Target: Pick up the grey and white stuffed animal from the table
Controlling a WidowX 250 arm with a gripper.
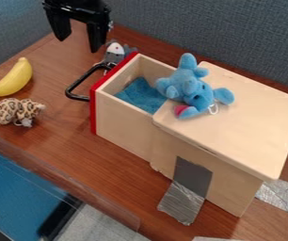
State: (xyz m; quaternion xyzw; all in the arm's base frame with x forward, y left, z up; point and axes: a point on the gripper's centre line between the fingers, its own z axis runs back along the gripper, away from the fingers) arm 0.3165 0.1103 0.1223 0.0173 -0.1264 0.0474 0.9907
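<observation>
1. Closest to the camera, near left: a blue surface [14, 193], beside the brown wood tabletop [102, 164].
2. Grey plush toy [114, 54] is on the far left of the tabletop, by the black handle [78, 97].
3. Gripper [78, 44] hangs just left of it, fingers spread pretty wide.
4. Handle's on the red left end of a wooden box [123, 128]. Blue cloth [140, 95] inside the open left part, blue plush [185, 84] on the lid's [241, 127] left edge.
5. Left side: banana [14, 78], spotted plush [18, 111] nearer. Grey wall [215, 28] behind everything.
</observation>
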